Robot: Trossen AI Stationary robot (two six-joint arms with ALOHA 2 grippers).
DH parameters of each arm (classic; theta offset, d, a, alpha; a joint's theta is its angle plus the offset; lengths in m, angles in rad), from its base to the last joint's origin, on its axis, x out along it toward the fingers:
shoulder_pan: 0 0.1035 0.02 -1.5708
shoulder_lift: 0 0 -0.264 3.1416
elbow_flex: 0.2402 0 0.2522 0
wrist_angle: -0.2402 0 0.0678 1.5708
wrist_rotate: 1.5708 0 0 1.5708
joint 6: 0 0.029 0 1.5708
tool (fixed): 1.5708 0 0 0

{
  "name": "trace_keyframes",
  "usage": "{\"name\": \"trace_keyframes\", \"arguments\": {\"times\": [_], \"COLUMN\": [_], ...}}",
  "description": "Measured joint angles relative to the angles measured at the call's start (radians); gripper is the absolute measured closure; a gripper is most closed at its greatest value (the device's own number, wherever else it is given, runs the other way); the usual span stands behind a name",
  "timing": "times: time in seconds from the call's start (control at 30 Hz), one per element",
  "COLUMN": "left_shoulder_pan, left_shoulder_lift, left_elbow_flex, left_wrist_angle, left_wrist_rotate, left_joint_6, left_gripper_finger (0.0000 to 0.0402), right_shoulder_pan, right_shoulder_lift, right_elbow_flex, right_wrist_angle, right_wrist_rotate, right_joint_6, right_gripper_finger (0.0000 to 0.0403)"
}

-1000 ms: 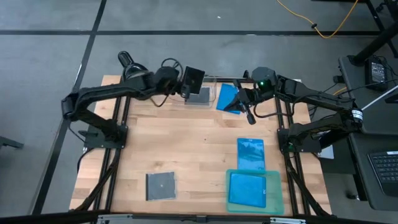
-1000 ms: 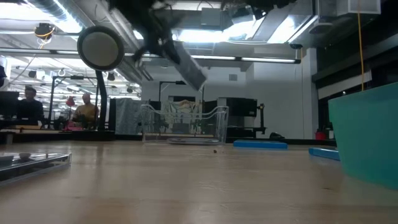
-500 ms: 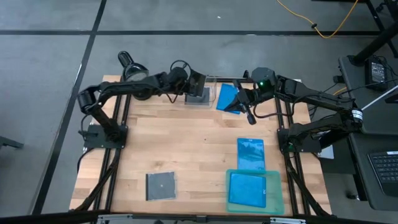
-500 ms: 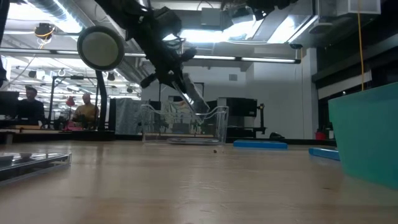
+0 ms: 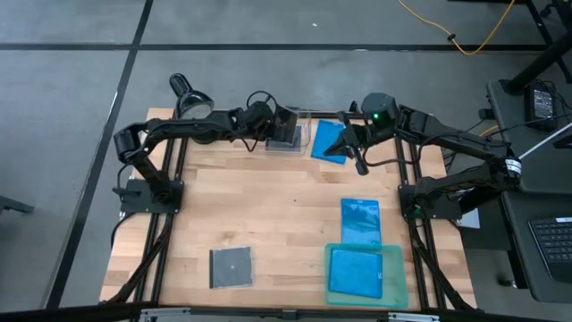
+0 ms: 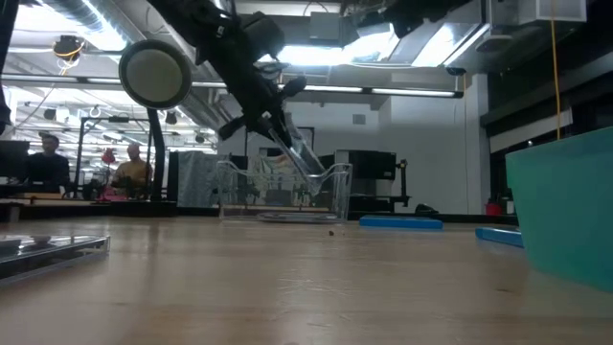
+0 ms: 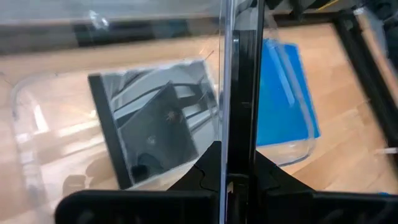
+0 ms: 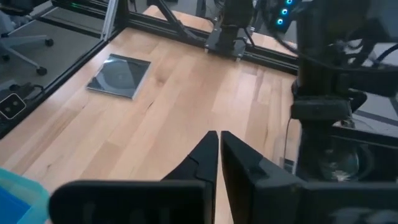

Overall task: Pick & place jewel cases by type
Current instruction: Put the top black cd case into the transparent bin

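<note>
My left gripper [image 5: 271, 122] is over the clear bin [image 5: 288, 143] at the table's far edge, shut on a square clear jewel case [image 6: 299, 151] that slants down into the bin. Another grey case [image 7: 155, 134] lies flat on the bin's floor. My right gripper [image 5: 355, 152] is shut and hovers beside a blue case [image 5: 327, 139] that lies flat next to the bin. A second blue case [image 5: 360, 220] lies on the table, a third [image 5: 356, 271] in the teal tray [image 5: 399, 284]. One more grey case [image 5: 231, 266] lies near the near edge. My left gripper [image 7: 229, 180] pinches the clear case between its two fingers at its upper edge [image 7: 227, 146]; the wrist view sees the case edge-on. The fingers slant down from the table's left. The case hangs tilted, its lower end [image 6: 319, 175] inside the bin's walls; whether it touches the bin, I cannot tell.
Bare wood lies across the middle of the table [image 5: 268, 206]. The teal tray stands at the near right corner. A round lamp head [image 6: 153, 73] hangs at the far left. People sit in the room beyond the table [image 6: 132, 171].
My left gripper has gone down toward the clear bin, still shut on the clear case. The case, first held high above the bin, has dropped with it and now slants with its lower end inside the bin's walls.
</note>
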Motion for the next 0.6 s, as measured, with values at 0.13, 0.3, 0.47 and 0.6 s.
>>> {"name": "trace_keyframes", "arguments": {"times": [0.13, 0.3, 0.47, 0.6], "left_shoulder_pan": [-0.017, -0.019, 0.001, 0.023], "left_shoulder_lift": [0.026, 0.071, 0.105, 0.127], "left_elbow_flex": [-0.001, -0.001, 0.000, 0.001], "left_wrist_angle": [0.010, 0.030, 0.065, 0.099], "left_wrist_rotate": [0.001, 0.005, 0.029, 0.118], "left_joint_6": [-0.010, -0.012, -0.038, -0.038], "left_gripper_finger": [0.0389, 0.0389, 0.0388, 0.0378], "right_shoulder_pan": [-0.016, -0.026, -0.026, -0.026], "right_shoulder_lift": [0.000, 0.000, 0.000, 0.000], "right_elbow_flex": [0.000, 0.000, 0.000, 0.000], "right_wrist_angle": [0.000, -0.001, -0.003, -0.006], "right_wrist_rotate": [-0.022, -0.057, -0.058, -0.058], "right_joint_6": [-0.004, -0.007, -0.011, -0.022], "right_gripper_finger": [0.0391, 0.0396, 0.0379, 0.0380]}}
